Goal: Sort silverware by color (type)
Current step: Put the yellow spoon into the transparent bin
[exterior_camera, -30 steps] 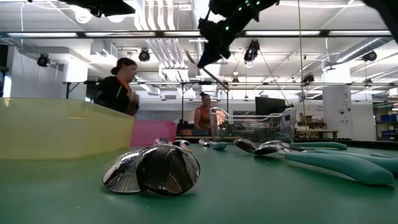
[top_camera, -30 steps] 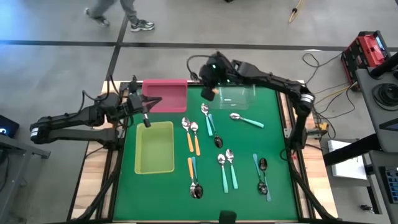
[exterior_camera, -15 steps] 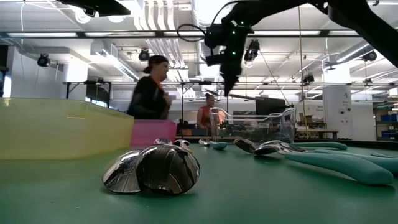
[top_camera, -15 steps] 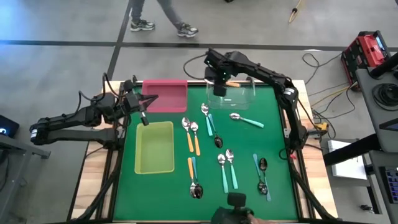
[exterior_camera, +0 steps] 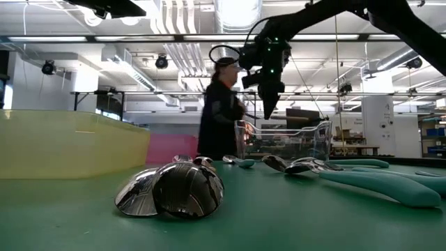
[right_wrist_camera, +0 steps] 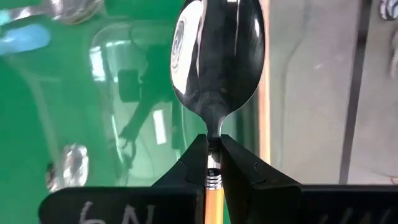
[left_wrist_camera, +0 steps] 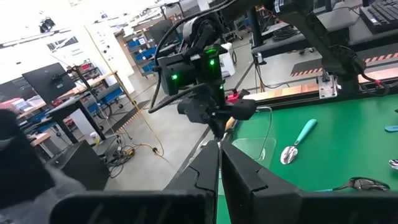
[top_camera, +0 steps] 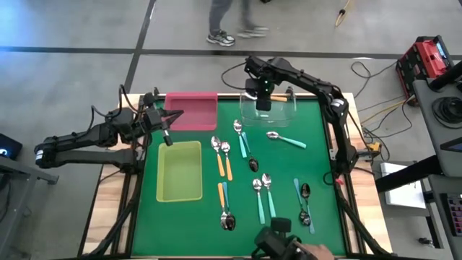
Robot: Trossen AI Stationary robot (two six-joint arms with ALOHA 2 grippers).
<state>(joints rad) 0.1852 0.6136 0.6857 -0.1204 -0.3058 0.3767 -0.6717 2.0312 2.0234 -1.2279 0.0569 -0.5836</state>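
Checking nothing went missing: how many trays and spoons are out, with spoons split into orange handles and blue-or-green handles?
Trays: 3 (pink tray, clear tray, yellow-green tray)
Orange-handled spoons: 4, one held in the right gripper
Blue- or green-handled spoons: 8
Total: 15

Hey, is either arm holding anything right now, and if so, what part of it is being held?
The right end effector, above the clear tray, holds an orange-handled spoon by the handle just below the bowl. The left end effector is shut on nothing.
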